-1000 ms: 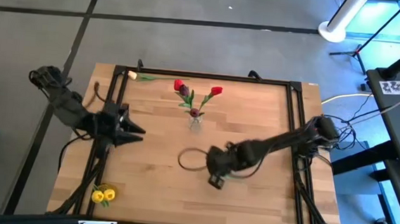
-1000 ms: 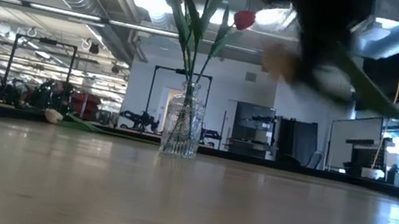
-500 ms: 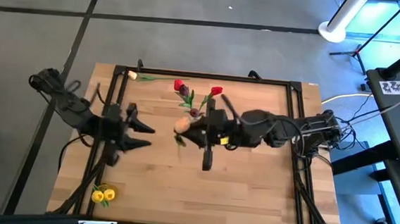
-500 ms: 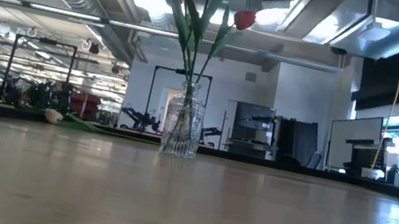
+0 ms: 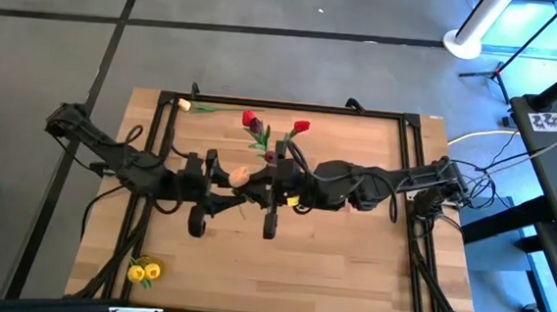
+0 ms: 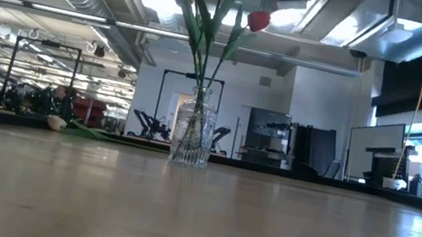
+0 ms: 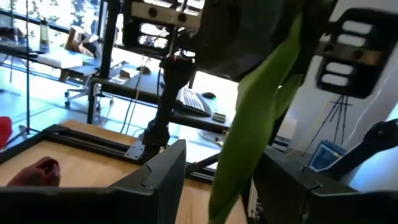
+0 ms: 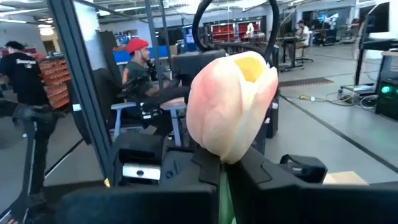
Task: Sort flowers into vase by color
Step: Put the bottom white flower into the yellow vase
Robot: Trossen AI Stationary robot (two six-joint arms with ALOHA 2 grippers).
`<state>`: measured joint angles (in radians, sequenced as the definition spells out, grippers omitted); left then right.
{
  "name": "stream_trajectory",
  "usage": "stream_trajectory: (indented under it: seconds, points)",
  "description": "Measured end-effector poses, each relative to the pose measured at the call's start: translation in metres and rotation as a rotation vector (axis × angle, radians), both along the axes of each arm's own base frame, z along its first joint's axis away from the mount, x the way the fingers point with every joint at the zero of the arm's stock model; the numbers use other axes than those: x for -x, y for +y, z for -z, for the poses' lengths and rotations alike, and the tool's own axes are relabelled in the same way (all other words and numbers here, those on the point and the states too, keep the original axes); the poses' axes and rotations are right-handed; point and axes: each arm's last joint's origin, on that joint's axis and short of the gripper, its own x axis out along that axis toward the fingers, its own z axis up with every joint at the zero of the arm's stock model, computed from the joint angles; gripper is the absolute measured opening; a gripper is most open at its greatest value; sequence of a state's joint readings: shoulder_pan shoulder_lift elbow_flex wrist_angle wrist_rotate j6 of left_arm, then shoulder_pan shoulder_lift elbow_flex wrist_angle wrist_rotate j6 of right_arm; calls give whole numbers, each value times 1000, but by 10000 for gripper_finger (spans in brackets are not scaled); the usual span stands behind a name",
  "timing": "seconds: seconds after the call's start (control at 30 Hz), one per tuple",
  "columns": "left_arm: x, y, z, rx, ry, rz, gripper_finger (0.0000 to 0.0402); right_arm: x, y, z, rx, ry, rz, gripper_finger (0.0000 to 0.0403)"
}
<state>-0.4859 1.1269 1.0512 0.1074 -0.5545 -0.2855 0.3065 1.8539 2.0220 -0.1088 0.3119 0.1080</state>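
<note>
My right gripper (image 5: 262, 182) (image 8: 224, 180) is above the middle of the table, shut on a cream tulip (image 5: 241, 176) (image 8: 231, 109) just left of the glass vase (image 5: 272, 163) (image 6: 193, 131). That vase stands on its base and holds two red tulips and two maroon ones (image 5: 257, 127). My left gripper (image 5: 219, 193) (image 7: 227, 182) faces the right one, open, with its fingers on either side of the tulip's green leaf (image 7: 252, 130). A second cream tulip (image 5: 186, 104) (image 6: 59, 122) lies at the far edge. Yellow tulips (image 5: 143, 271) lie at the near left corner. My right gripper pinches the cream tulip's stem (image 8: 224, 186) right below the head, between its two fingers. They come level from the table's right. The flower is lifted clear of the table. I cannot tell whether my left gripper touches the leaf (image 7: 249, 149) between its open fingers.
A black frame (image 5: 292, 106) runs around the wooden table top (image 5: 349, 269). Bare wood lies near and to the right of the grippers. In the room beyond, people sit at desks (image 8: 140, 59).
My right gripper has carried the cream tulip up from the near middle of the table toward the far left, to beside the vase. My left gripper has moved toward the table's right until its fingers stand around the tulip's leaf.
</note>
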Motion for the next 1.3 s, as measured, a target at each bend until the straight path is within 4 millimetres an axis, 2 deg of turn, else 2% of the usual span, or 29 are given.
stream_trajectory:
  seconds: [0.1, 0.2, 0.27, 0.33, 0.5, 0.67, 0.77, 0.9, 1.1, 1.3]
  points:
    - [-1, 1, 0, -5, 4, 16, 148, 0, 0, 0, 5, 0, 8, 15]
    - [2, 2, -1, -49, 5, 19, 88, 0, 0, 0, 9, 3, 1, 25]
    - [7, 2, -5, -97, -5, 16, 33, 0, 0, 0, 12, 6, -17, 47]
    - [15, 2, -9, -141, -15, 29, 14, 0, 1, 1, 29, 13, -45, 81]
    - [48, 1, -16, -218, 7, 136, 10, 13, -1, -11, 69, -4, -77, 166]
    - [98, 7, -14, -170, 108, 328, 5, 36, -9, -28, 45, 15, -47, 209]
    - [122, 8, -10, -60, 185, 477, 5, 42, -13, -25, 23, 83, -2, 217]
    - [141, -2, -5, -25, 255, 619, 4, 45, -16, -20, -20, 156, 72, 213]
    - [159, -15, -4, -65, 210, 732, 3, 45, -18, -14, -96, 195, 160, 205]
    - [171, -30, 16, -72, 96, 847, 3, 45, -20, -14, -133, 184, 228, 205]
